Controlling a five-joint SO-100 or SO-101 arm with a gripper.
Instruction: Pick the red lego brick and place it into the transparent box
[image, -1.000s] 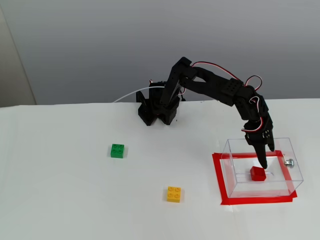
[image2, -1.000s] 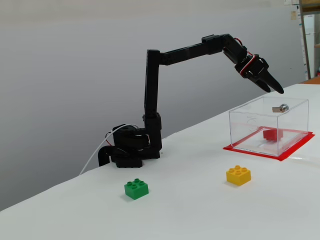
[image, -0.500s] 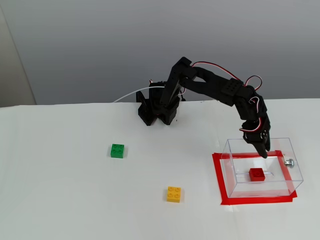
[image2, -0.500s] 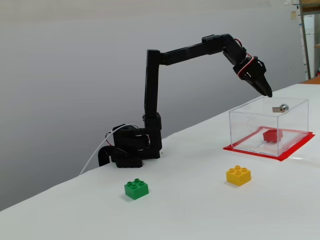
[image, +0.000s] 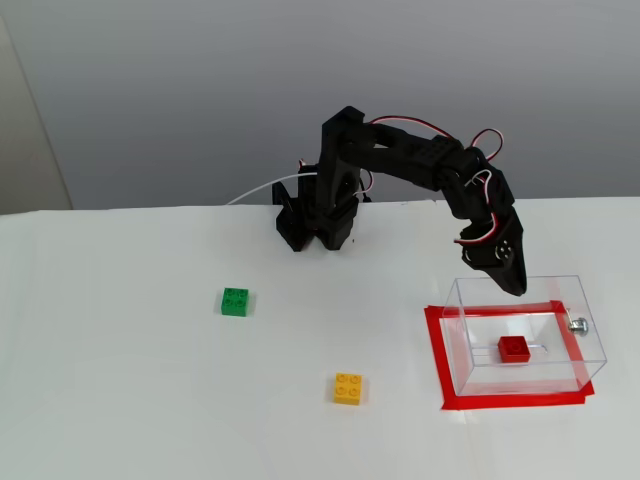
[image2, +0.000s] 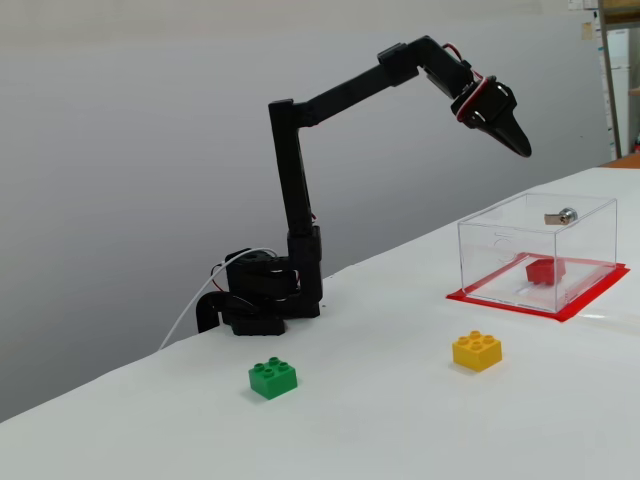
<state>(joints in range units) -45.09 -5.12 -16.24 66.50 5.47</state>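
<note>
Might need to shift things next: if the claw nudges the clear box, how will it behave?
The transparent box looks thin-walled and light, so it would probably slide. Holding only the red lego brick, it may tip if pushed high.

Clear glossy plastic transparent box (image: 524, 335), shiny metal knob (image: 577, 323), matt white table (image: 150, 400).

The arm (image: 400, 160) is matte black all over, built of blocky printed links with boxy servo housings at the joints. Thin red, white and black wires loop loose over the upper links and near the wrist, at the upper right of both fixed views. A squat black base (image2: 255, 300) with angular feet sits at centre left, and a thin white cable (image: 262, 188) curves away from it. The gripper (image2: 519, 147) tapers to a dark pointed beak.
</note>
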